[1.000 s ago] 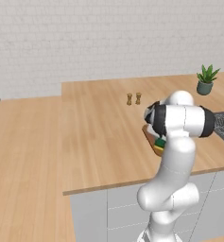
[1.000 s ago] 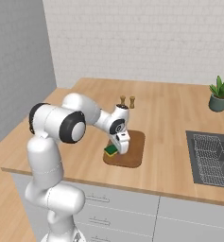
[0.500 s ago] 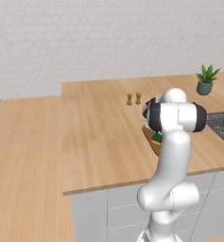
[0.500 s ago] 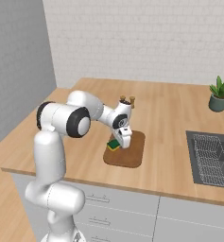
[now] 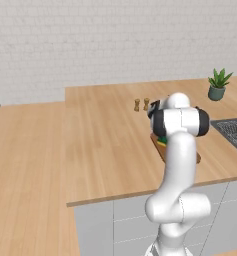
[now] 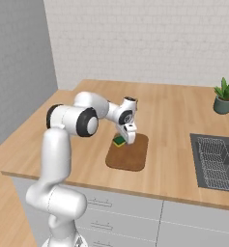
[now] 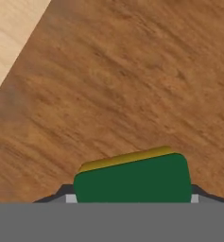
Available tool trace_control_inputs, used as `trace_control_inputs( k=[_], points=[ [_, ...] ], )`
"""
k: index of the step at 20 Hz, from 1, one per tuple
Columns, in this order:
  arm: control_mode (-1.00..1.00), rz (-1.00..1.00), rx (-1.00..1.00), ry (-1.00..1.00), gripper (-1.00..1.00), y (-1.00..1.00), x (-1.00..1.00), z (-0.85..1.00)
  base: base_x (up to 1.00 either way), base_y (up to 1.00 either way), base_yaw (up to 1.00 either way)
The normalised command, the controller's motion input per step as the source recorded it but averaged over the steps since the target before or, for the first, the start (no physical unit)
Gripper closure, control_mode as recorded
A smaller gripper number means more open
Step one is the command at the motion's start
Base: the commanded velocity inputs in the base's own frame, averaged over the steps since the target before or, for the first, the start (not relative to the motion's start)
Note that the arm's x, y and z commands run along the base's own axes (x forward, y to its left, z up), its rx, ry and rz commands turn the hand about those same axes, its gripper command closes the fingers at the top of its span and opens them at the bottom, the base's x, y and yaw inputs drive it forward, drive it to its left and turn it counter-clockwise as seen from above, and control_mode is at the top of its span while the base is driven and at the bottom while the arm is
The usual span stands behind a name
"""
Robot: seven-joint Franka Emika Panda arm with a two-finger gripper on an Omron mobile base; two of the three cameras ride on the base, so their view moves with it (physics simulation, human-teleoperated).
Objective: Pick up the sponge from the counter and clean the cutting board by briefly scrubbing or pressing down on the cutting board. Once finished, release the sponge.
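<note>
I see the counter [image 6: 174,116] spread wide across both base views, its light planks running back to the white brick wall, grey cabinet fronts below its near edge; set into it at the right in the right base view is a dark sink [image 6: 215,161] with a wire rack in it; my arm rises from the lower left of that view and bends over the worktop, the hand pointing down near its middle. Under the hand lies the cutting board [image 6: 133,157], a reddish-brown rectangle with rounded corners, flat on the counter just left of the sink; from the hand camera its grain takes up nearly everything ahead, with a strip of pale counter at the upper left corner. Far back toward the right stands a potted plant [image 6: 224,96]; in the left base view two small wooden shakers [image 5: 141,104] stand side by side behind the arm's elbow. The gripper [image 6: 123,140] is closed onto the sponge [image 7: 132,179], one dark finger tip showing at each side of it, green face toward the camera and a yellow layer along its far edge; the sponge sits at the board's back left corner, low on the wood, though I cannot tell whether it presses on the surface or hangs just above.
</note>
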Motion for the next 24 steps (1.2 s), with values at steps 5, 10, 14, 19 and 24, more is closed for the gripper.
trace_control_inputs(
  k=[5,10,14,19,24],
  points=[
    [-1.0,0.0,0.0,-0.02,1.0,0.0,0.65,-0.24,0.0,0.0,0.0],
    [-1.0,0.0,0.0,-0.11,1.0,-0.01,0.24,-0.16,0.0,0.0,0.0],
    [-1.0,-0.03,0.0,-0.09,1.0,-0.24,0.04,-0.17,0.0,0.0,0.0],
    [-1.0,-0.01,0.0,-0.17,1.0,-0.1,-0.26,-0.15,0.0,0.0,0.0],
    [-1.0,-0.01,0.0,-0.15,1.0,-0.26,-0.31,0.0,0.0,0.0,0.0]
  ],
)
